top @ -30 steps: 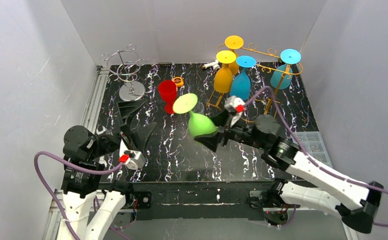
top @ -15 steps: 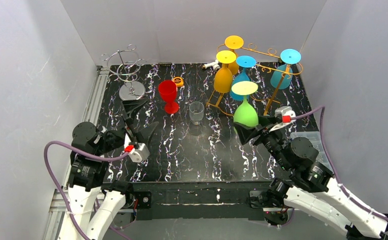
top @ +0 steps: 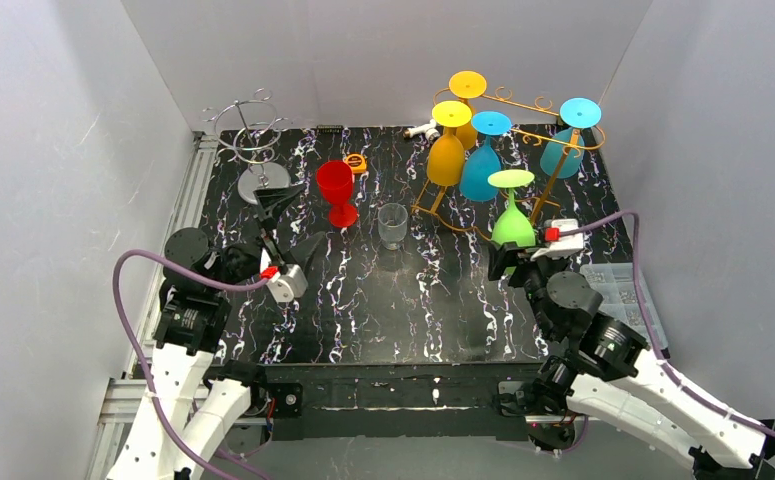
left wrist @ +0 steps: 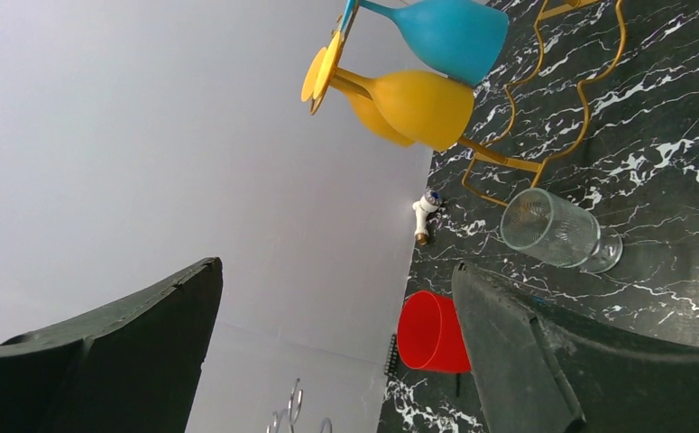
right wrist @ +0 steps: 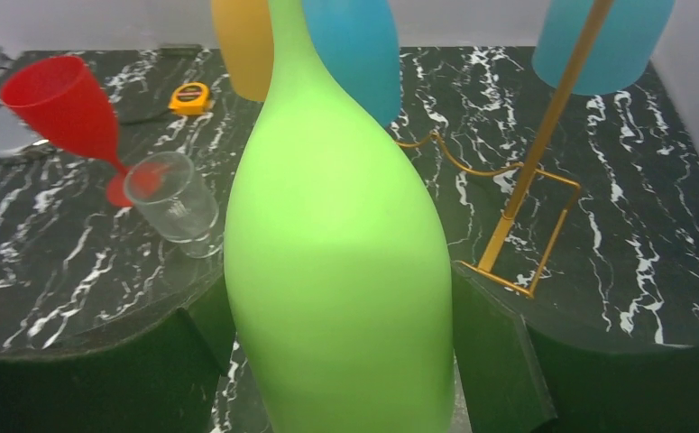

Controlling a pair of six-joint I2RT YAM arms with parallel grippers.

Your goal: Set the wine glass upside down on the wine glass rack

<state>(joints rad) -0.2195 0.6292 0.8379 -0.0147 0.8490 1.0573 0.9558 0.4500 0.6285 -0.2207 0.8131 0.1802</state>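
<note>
The green wine glass is upside down, foot on top, with my right gripper shut on its bowl. In the right wrist view the green bowl fills the gap between the two dark fingers. The glass hangs just in front of the gold wine glass rack, its foot close to the rack's front arm; whether they touch I cannot tell. My left gripper stands open at the left, holding nothing, with the red glass showing between its fingers.
Orange, blue and teal glasses hang on the gold rack. A red wine glass and a clear tumbler stand mid-table. A silver rack is back left, with a yellow tape measure nearby.
My right arm has swung the green glass from the table's middle to the right and back toward the gold rack. The left arm has shifted slightly back and right.
</note>
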